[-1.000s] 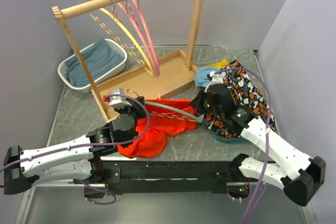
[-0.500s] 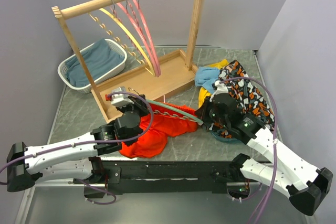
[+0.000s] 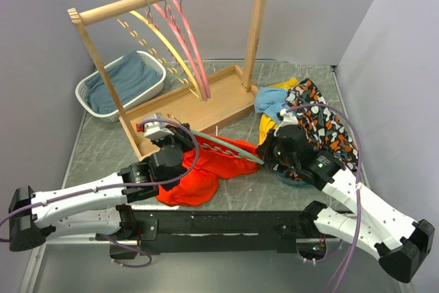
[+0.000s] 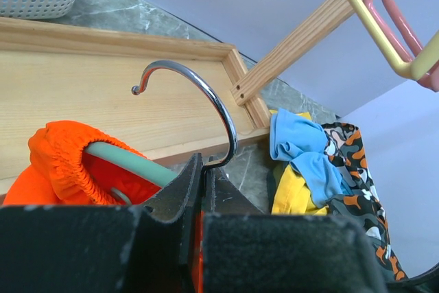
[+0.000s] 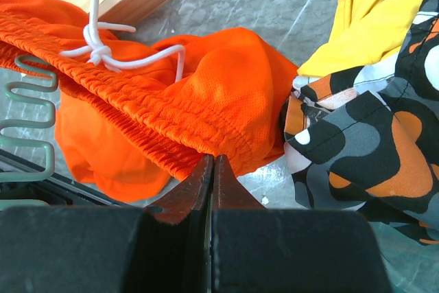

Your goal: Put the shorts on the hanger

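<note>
The orange-red shorts point(image 3: 206, 167) lie at the table's front middle, with the white drawstring point(image 5: 103, 51) on the waistband. The mint-green hanger point(image 3: 230, 146) lies across them, and one end of its bar goes inside the waistband point(image 4: 62, 147). My left gripper point(image 3: 182, 142) is shut on the hanger's metal hook point(image 4: 218, 104), jaws pinching the stem. My right gripper point(image 3: 265, 154) is shut on the right edge of the waistband point(image 5: 206, 143). The notched bar point(image 5: 31, 128) shows left of it.
A wooden rack point(image 3: 206, 104) stands behind, with pink hangers point(image 3: 184, 32) and a yellow hanger point(image 3: 168, 42) on its rail. A white basket point(image 3: 88, 104) with blue cloth is at back left. A patterned garment point(image 3: 321, 125), light blue cloth point(image 3: 269, 99) and yellow cloth point(image 3: 266, 125) lie right.
My right gripper has drawn back toward the near right with the waistband edge. My left gripper has kept still with the hook. The shorts are stretched further along the hanger.
</note>
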### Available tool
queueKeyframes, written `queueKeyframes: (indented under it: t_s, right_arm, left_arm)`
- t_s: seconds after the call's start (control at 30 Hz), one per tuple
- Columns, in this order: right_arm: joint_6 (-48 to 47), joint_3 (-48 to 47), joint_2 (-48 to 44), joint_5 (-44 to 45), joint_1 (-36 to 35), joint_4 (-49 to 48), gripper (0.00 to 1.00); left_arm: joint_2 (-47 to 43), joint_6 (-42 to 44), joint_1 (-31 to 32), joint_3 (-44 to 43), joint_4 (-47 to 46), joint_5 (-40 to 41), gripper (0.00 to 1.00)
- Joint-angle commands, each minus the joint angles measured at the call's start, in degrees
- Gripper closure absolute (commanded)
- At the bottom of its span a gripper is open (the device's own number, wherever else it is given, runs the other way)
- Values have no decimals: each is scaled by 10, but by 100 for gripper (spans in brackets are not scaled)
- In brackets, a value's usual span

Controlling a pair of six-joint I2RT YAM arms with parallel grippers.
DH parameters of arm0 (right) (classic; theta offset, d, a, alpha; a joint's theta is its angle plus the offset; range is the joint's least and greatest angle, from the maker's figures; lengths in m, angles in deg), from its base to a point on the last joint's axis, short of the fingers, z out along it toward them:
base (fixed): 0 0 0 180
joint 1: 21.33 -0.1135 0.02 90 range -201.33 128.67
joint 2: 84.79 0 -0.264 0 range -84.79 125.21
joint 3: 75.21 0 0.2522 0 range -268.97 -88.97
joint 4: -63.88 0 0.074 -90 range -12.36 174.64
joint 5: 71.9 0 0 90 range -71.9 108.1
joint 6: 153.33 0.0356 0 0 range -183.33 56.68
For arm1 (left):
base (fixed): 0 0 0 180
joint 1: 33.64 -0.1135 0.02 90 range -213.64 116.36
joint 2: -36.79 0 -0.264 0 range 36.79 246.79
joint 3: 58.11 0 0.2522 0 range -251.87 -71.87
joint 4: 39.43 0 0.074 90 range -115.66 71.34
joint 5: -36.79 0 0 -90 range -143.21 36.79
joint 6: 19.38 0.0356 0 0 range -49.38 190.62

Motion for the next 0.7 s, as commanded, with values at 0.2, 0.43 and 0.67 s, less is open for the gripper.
queueKeyframes:
  t_s: [0.2,0.43,0.67]
  right_arm:
    - [2,9,4,27,-6,5,100]
    - [5,13,18,35,-9,0,100]
    - [11,-21,-26,57,-8,60,100]
  left_arm:
    - [-18,-12,-17,-29,6,32,99]
    - [-33,-21,-23,-24,16,28,99]
    - [-10,-22,-23,-24,53,101,99]
